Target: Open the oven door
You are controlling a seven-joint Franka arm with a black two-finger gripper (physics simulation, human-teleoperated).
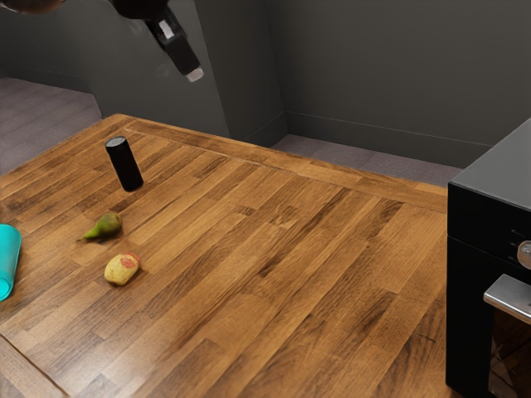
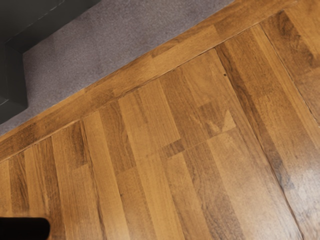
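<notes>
High at the exterior view's upper left, my black gripper (image 1: 195, 75) hangs over the table's far side, well away from the oven. Whether it is open or shut cannot be told. The black oven (image 1: 469, 290) stands at the exterior view's right edge, partly cut off by the frame. Its silver handle (image 1: 510, 298) juts out below a round knob (image 1: 524, 253). Most of the door lies outside the frame, but it can be seen to be shut.
On the wooden table (image 1: 290, 274) stand or lie a black can (image 1: 124, 164), a green pear (image 1: 104, 226), a yellow-red fruit (image 1: 122, 269) and a turquoise cup (image 1: 7, 261). Bare tabletop (image 2: 150, 165) and grey floor (image 2: 120, 42) appear in the wrist view.
</notes>
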